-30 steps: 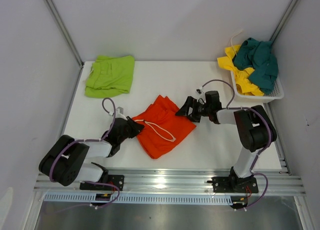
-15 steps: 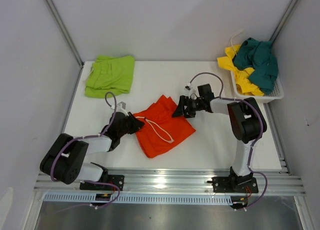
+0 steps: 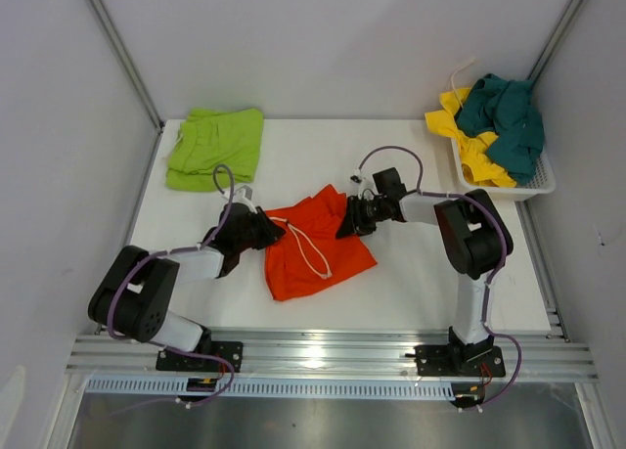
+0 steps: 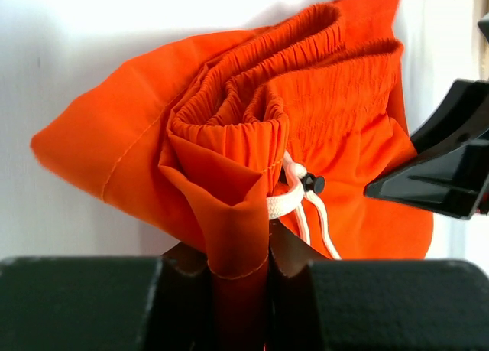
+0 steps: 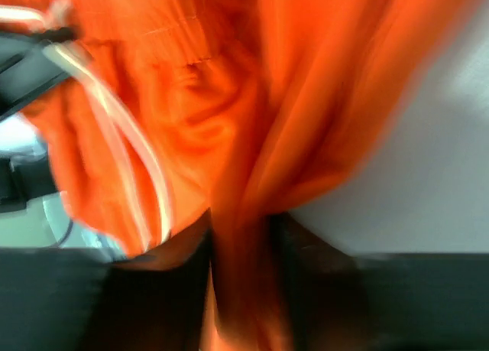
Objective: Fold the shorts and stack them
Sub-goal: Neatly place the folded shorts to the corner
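Observation:
The orange shorts [image 3: 315, 248] lie bunched at the table's middle, their white drawstring [image 3: 311, 255] on top. My left gripper [image 3: 270, 230] is shut on their left edge; in the left wrist view a fold of the orange shorts [image 4: 229, 121] is pinched in the left gripper [image 4: 238, 251]. My right gripper [image 3: 348, 220] sits on their right edge. The right wrist view is blurred, but the orange shorts [image 5: 229, 99] run down between the right gripper's [image 5: 243, 240] closed fingers. A folded lime green pair [image 3: 215, 148] lies at the back left.
A white mesh basket [image 3: 536, 186] at the back right holds yellow shorts [image 3: 469, 146] and dark teal shorts [image 3: 509, 121]. Grey walls close in the table on the left, back and right. A metal rail [image 3: 313, 351] runs along the near edge.
My right gripper has moved left onto the orange shorts' right edge and closed on the cloth. My left gripper shifted up with its edge, so the shorts bunched narrower.

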`<action>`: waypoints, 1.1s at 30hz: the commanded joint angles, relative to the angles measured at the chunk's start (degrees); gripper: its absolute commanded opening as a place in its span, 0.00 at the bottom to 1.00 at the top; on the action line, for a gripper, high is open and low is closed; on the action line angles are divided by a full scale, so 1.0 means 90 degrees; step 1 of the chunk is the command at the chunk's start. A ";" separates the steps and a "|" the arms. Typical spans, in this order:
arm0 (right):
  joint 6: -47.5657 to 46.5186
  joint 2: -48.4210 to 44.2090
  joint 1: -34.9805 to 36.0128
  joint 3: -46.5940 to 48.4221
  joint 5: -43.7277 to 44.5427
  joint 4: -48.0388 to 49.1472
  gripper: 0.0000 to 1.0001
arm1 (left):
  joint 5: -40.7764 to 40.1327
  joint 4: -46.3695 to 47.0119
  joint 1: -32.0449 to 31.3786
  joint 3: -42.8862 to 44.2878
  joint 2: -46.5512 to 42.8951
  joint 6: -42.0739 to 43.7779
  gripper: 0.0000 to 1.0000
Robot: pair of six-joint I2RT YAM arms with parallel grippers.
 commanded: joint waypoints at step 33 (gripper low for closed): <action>0.3111 0.2665 0.0674 0.4646 0.1096 0.2479 0.00 | 0.0609 -0.4422 0.1744 0.7799 0.3804 0.1697 0.00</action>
